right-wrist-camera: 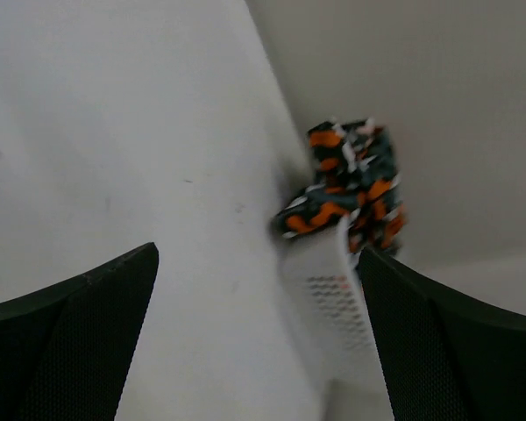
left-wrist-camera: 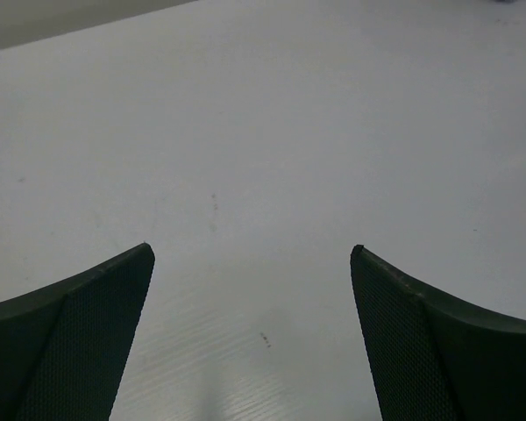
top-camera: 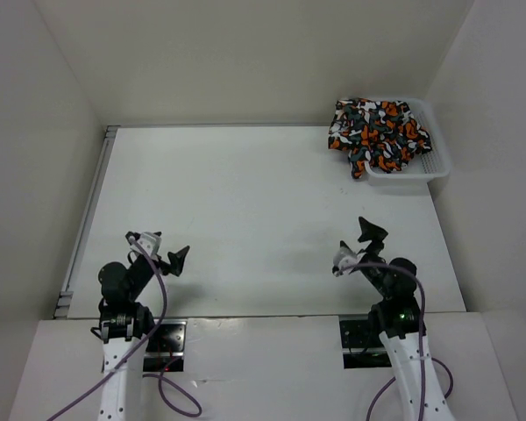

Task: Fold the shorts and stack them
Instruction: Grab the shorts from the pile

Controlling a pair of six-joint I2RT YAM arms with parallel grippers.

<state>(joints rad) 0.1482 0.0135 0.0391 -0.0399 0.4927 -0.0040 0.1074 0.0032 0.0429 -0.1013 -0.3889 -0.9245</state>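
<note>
The shorts (top-camera: 377, 134), camouflage cloth of orange, black, white and grey-teal, lie crumpled in a heap in the white mesh basket (top-camera: 437, 163) at the table's far right, spilling over its left rim. They also show in the right wrist view (right-wrist-camera: 346, 189), above the basket's wall (right-wrist-camera: 329, 303). My right gripper (top-camera: 355, 246) is open and empty, near the table's front, well short of the basket. My left gripper (top-camera: 162, 250) is open and empty over bare table at the front left; the left wrist view shows only table between its fingers (left-wrist-camera: 430, 342).
White walls enclose the table on the left, back and right. A metal rail (top-camera: 88, 215) runs along the table's left edge. The basket stands close to the right wall.
</note>
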